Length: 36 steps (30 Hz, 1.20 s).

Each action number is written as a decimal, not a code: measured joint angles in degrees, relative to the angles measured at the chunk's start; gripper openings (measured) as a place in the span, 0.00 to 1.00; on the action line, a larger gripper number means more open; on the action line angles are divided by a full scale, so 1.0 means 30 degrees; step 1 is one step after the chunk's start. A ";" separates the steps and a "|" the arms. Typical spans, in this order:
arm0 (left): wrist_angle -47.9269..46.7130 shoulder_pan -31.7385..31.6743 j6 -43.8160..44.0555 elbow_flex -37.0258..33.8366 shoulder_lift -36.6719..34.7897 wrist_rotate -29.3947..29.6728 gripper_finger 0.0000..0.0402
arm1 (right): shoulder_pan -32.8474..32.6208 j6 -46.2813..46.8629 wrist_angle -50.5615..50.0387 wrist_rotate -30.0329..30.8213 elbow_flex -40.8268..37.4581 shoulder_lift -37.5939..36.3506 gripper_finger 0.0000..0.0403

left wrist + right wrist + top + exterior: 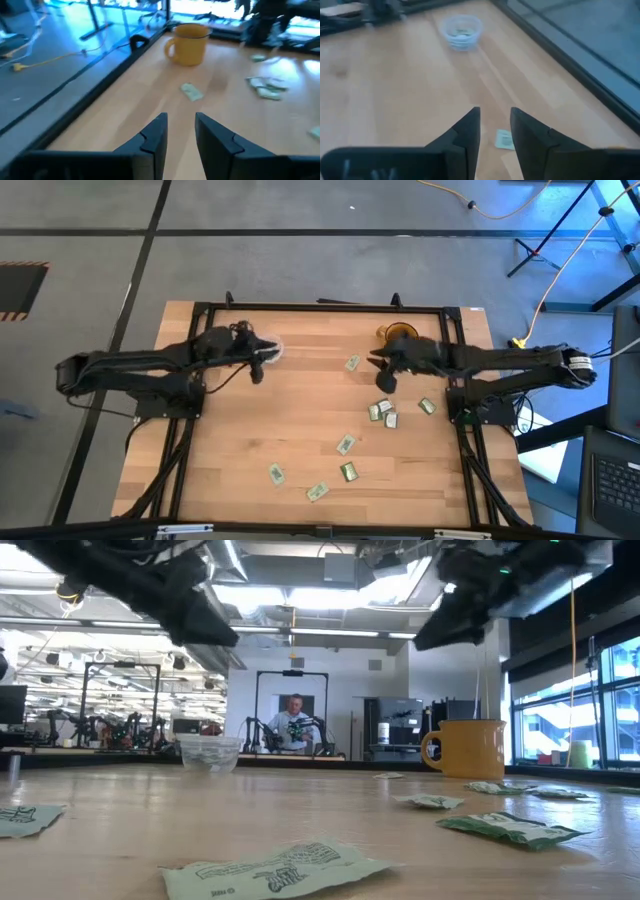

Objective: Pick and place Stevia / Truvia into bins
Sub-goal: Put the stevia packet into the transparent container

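Observation:
Several green and white Stevia sachets lie flat on the wooden table, among them a group (384, 413) right of centre, one (353, 364) near the far side and some (347, 471) toward the near edge. The amber mug (397, 333) stands at the far right, also visible in the low view (470, 748). The clear cup (270, 350) stands at the far left and holds sachets (462, 31). My left gripper (181, 137) hovers open beside the clear cup, above the table. My right gripper (495, 131) hovers open near the mug, over one sachet (504, 140).
A black frame (320, 307) runs along the table's far edge and down both sides. The middle of the table between the two arms is bare wood (300, 400). A person (293, 720) sits far off in the room beyond the table.

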<state>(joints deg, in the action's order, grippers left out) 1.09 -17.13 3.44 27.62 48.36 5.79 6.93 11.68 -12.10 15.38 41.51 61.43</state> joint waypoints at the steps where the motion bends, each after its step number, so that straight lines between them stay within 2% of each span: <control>1: 0.0694 0.0095 0.0120 -0.0524 -0.0331 -0.0298 0.23 | 0.0374 0.0223 -0.0692 -0.0002 0.0790 0.0705 0.27; 4: 0.2679 0.0392 0.0160 -0.1914 -0.1145 -0.1071 0.23 | 0.1475 0.0532 -0.2988 -0.0736 0.2927 0.2979 0.27; 7: 0.4122 0.0644 0.0449 -0.2836 -0.1625 -0.1418 0.23 | 0.2306 0.0537 -0.3892 -0.1607 0.4479 0.5334 0.27; 17: 0.4855 0.1420 0.0903 -0.3762 -0.1698 -0.1398 0.23 | 0.3944 0.1251 -0.5835 -0.1835 0.7225 1.1407 0.27; 27: 0.4858 0.1699 0.0609 -0.3762 -0.1698 -0.1388 0.22 | 0.4922 0.1666 -0.5794 -0.1882 0.7563 1.4422 0.27; 36: 0.4843 0.1699 0.0611 -0.3762 -0.1698 -0.1381 0.22 | 0.4992 0.1515 -0.5765 -0.1748 0.7599 1.4819 0.27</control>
<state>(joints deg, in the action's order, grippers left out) 15.62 -12.03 5.28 16.34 43.27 1.65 21.91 16.23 -29.39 10.14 64.31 105.88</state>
